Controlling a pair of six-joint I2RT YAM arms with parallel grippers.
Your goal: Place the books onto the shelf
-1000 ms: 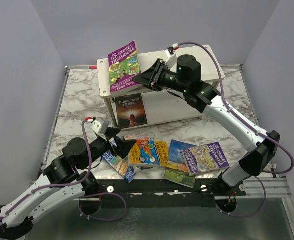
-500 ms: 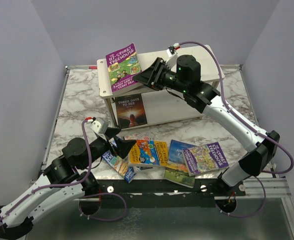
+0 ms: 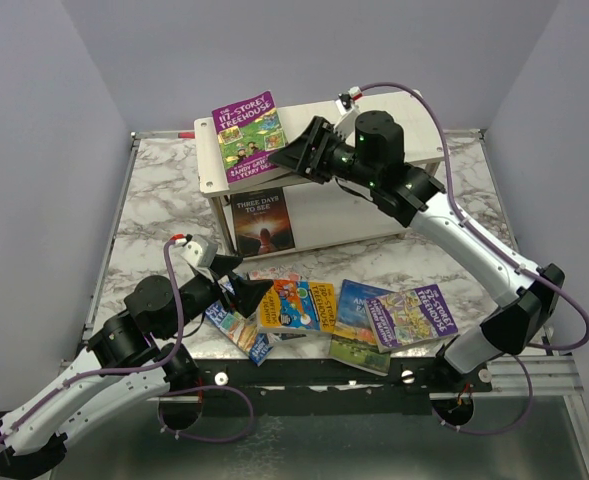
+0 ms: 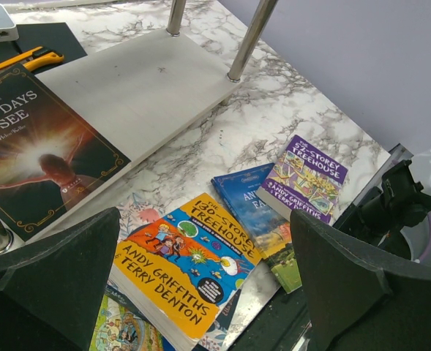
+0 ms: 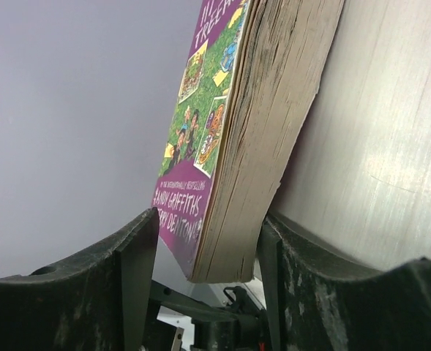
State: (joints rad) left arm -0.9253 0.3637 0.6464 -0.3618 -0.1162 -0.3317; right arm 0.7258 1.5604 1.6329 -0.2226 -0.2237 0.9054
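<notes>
The purple book (image 3: 249,135) sits tilted on the top board of the shelf (image 3: 424,115), its near corner between the fingers (image 5: 135,285) of my right gripper (image 3: 299,152). The right wrist camera puts the cover against one finger and the yellowed page edge against the other. The gap between book and board widens towards the fingers. The fit looks so snug there that I cannot tell whether the jaws clamp the book or only bracket it. The overhead view adds what the wrist view cannot: the cover faces up, and a dark book (image 3: 262,218) lies flat on the lower board, below the fingers. My left gripper (image 3: 242,290) hangs wide open over the table and holds nothing. Its own camera shows an orange book (image 4: 186,270) lying between its fingers. Just beyond that is a blue book (image 4: 248,194), partly under a second purple book (image 4: 306,179) on the right finger's side. That camera alone also catches a yellow-handled knife (image 4: 21,60) on a dark mat, far past the left finger. The table (image 3: 154,200) is white marble pattern with grey veins, and the walls (image 3: 74,80) around it are plain pale lilac.
</notes>
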